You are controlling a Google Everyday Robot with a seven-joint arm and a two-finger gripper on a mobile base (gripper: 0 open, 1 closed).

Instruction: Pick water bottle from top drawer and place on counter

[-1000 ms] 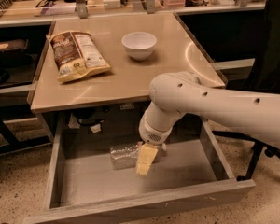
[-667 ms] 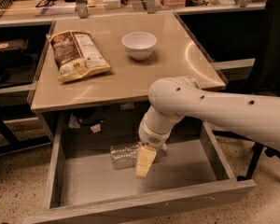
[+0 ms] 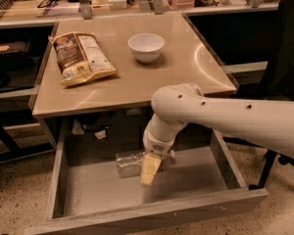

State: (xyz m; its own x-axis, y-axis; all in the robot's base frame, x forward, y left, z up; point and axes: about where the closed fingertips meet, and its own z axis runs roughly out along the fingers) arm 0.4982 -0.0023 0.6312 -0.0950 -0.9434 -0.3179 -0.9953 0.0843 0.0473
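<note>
The water bottle (image 3: pixel 129 163) lies on its side on the flat grey bottom of the open top drawer (image 3: pixel 186 176), near the middle and toward the back. It is clear and crinkled; its middle is hidden behind my gripper. My gripper (image 3: pixel 150 168) hangs from the white arm down inside the drawer, right at the bottle's middle and overlapping it in the camera view. The beige-tan counter (image 3: pixel 137 80) sits directly above the drawer.
A chip bag (image 3: pixel 81 57) lies on the counter's left side and a white bowl (image 3: pixel 146 47) stands at its back middle. A long cluttered bench (image 3: pixel 63 4) runs behind. The drawer's front panel (image 3: pixel 152 217) and side walls enclose the gripper. A dark chair (image 3: pixel 289 72) stands at the right.
The gripper has shifted very slightly down and left at the bottle's middle. The bottle has not moved.
</note>
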